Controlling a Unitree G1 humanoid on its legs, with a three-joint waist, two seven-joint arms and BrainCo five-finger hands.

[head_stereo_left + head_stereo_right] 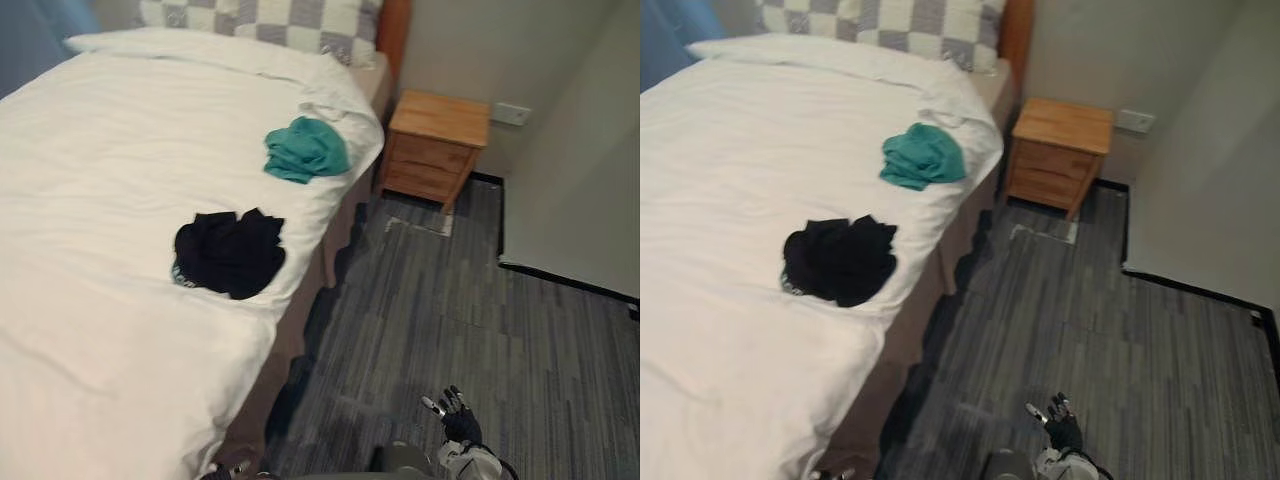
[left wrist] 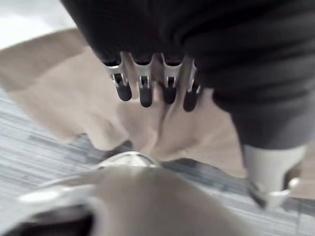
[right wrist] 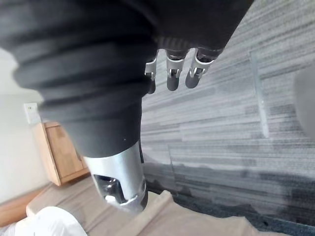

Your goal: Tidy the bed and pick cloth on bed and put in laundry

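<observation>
Left eye view: the black cloth (image 1: 230, 252) and teal cloth (image 1: 306, 149) lie on the bed (image 1: 90, 160) near the edge on our side. We hang our left hand (image 2: 145, 86) and right hand (image 1: 460, 418) low, fingers loosely straight and holding nothing, likely because no reach has begun.

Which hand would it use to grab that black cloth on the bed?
Probably the left hand: it hangs open beside the bed, nearer the black cloth. The right hand is out over the floor.
</observation>
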